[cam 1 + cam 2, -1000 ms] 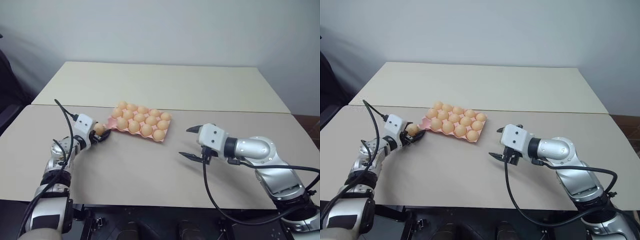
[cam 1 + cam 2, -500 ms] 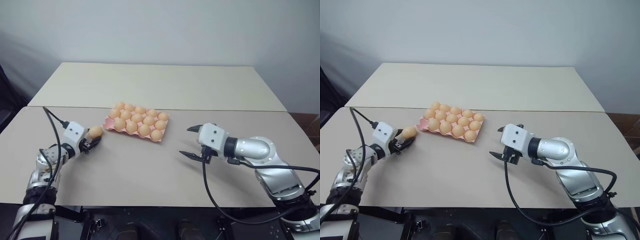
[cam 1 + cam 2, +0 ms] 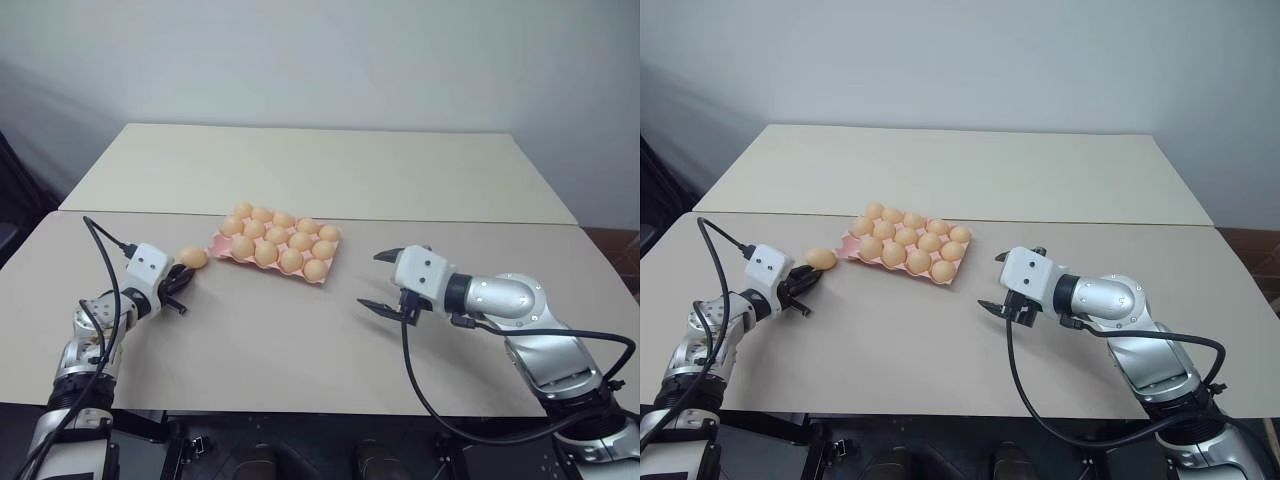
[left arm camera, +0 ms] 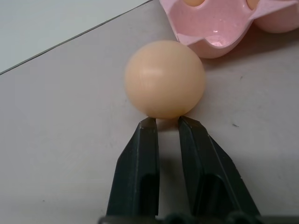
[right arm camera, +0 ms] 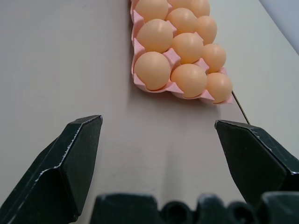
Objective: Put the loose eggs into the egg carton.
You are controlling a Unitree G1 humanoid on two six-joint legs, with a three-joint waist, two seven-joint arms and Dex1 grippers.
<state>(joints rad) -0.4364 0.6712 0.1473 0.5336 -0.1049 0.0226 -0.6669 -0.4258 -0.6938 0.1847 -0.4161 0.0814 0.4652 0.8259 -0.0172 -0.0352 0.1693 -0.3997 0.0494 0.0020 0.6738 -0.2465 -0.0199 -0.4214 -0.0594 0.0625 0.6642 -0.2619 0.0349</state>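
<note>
Loose egg [image 4: 164, 78] at left claw tips: smooth, matt. Egg carton [image 4: 216, 29] beyond: pink, glossy, faintly speckled. Table [image 3: 300, 340]: matt beige.

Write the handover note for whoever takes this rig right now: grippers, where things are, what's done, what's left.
Left gripper: shut and empty, fingertips right behind the loose egg.
Right gripper: open, empty, hanging over the table on the right, apart from the egg carton.
Loose egg: on the table just outside the carton's near-left corner, next to an empty corner cup.
Done: the other cups in view hold eggs.
Left: grip that last egg and set it in the empty corner cup.
</note>
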